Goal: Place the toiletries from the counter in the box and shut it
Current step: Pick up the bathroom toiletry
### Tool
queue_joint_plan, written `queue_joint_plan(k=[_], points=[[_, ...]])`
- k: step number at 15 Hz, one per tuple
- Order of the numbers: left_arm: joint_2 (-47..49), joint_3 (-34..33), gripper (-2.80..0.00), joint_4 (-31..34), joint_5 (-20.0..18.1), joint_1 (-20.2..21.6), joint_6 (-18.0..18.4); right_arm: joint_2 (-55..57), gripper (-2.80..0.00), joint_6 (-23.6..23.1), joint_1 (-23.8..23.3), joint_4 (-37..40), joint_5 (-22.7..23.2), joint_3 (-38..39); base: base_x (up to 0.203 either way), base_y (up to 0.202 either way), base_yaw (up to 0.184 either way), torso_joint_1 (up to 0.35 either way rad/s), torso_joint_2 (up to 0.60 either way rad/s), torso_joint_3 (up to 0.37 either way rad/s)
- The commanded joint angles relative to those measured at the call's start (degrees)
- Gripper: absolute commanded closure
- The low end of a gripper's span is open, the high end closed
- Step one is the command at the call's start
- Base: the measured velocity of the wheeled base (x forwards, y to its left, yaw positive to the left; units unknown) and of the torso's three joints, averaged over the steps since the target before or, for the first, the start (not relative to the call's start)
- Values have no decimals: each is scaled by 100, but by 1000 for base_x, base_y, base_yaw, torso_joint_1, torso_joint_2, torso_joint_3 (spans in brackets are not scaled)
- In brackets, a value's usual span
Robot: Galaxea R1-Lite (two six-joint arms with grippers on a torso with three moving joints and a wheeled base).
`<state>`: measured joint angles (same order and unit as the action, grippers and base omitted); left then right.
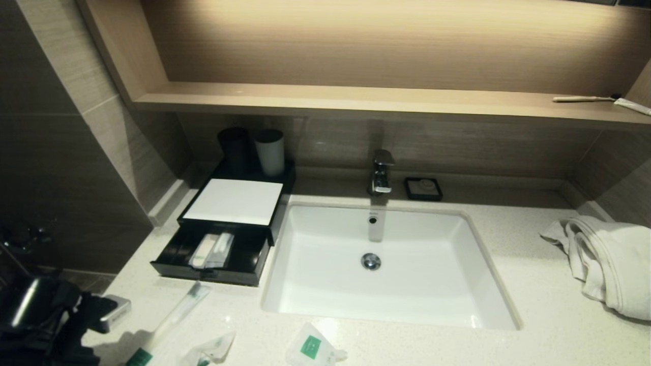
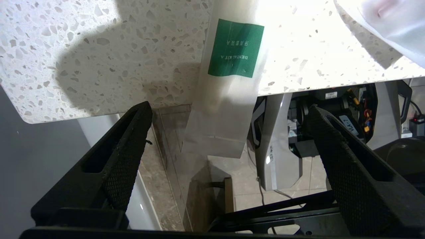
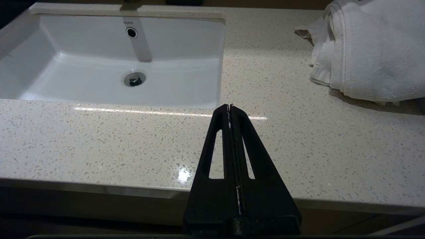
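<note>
With the left gripper (image 2: 229, 132) spread wide at the counter's 7 o'clock corner around the overhanging dental kit sachet (image 2: 229, 83), a shallow pinch could drag it off the edge, while the right gripper (image 3: 230, 111) idles pressed together.

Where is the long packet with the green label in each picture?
Head view: dental kit packet lies on the counter before the open box.
Left wrist view: packet overhangs the counter edge, between the open left tool fingers.
Right wrist view: not in it.
Shared landmark: speckled counter.
</note>
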<state>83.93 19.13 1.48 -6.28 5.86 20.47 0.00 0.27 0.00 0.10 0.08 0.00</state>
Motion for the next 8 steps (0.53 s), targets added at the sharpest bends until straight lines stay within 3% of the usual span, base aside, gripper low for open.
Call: queue_joint_plan(k=[1,8], points=[[24,0,-280,2,-5,2,10,0,0,0,0,-1,1,0,0,0,0,0,0,0],[115,3,-280,2,13,2,10,0,0,0,0,-1,1,0,0,0,0,0,0,0]])
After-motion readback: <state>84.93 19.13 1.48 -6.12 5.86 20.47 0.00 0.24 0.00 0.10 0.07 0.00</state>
